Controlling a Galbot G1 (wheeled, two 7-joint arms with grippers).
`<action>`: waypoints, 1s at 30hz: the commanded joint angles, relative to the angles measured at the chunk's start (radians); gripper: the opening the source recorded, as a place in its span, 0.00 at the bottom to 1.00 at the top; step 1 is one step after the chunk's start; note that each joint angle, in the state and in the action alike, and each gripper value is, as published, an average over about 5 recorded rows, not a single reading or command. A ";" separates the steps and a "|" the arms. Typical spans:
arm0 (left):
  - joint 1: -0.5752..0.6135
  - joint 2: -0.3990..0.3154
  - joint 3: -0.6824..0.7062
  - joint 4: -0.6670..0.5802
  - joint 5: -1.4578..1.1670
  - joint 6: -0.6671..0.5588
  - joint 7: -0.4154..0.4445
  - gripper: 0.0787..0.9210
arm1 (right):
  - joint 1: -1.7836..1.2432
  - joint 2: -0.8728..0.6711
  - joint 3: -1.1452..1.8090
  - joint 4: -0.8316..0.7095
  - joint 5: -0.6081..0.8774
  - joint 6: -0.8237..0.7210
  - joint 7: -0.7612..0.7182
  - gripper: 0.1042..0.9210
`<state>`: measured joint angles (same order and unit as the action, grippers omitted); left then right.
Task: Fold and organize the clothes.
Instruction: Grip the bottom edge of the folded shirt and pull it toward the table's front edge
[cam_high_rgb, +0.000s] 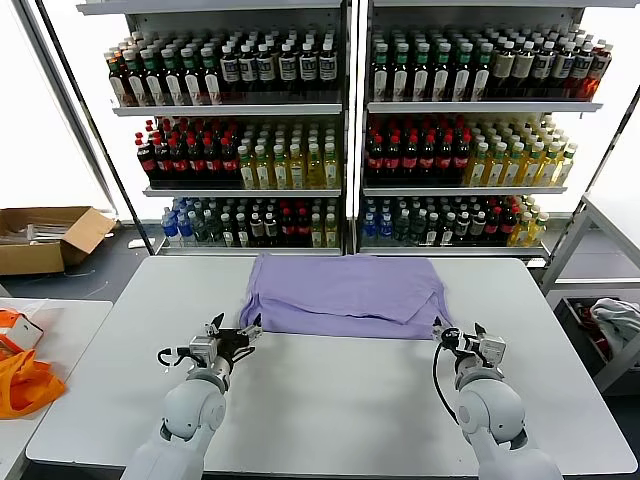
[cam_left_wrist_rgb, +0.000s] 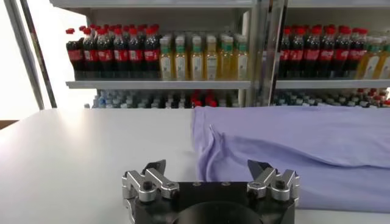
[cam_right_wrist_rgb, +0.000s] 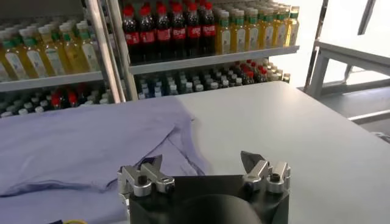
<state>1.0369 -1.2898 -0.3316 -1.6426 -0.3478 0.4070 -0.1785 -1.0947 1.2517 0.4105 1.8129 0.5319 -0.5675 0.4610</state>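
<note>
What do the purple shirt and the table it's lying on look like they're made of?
The purple shirt looks like soft matte knit fabric, probably cotton: it drapes in loose wrinkles, with no shine. The table looks like a hard, smooth white top, perhaps laminate or painted board: it is flat and faintly reflects the window light. Both open grippers, left and right, sit at the shirt's near edge.

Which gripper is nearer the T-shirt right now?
Left, narrowly. The left gripper sits at the T-shirt's near-left corner, almost touching the hem; the right gripper sits just off its near-right corner.

A white table carries one lavender T-shirt along its far edge
</note>
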 joint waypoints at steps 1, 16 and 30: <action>-0.027 0.002 0.004 0.057 0.003 0.006 0.001 0.88 | 0.018 0.001 -0.005 -0.053 -0.006 -0.011 0.002 0.87; -0.032 0.011 0.010 0.098 0.010 0.014 0.019 0.80 | 0.051 0.040 -0.029 -0.135 -0.017 -0.010 -0.022 0.53; 0.008 0.031 0.051 0.004 0.005 0.062 0.071 0.32 | 0.002 0.028 -0.027 -0.091 -0.027 -0.010 -0.029 0.06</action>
<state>1.0334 -1.2610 -0.2959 -1.5985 -0.3361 0.4394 -0.1301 -1.0814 1.2760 0.3875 1.7163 0.5030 -0.5721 0.4328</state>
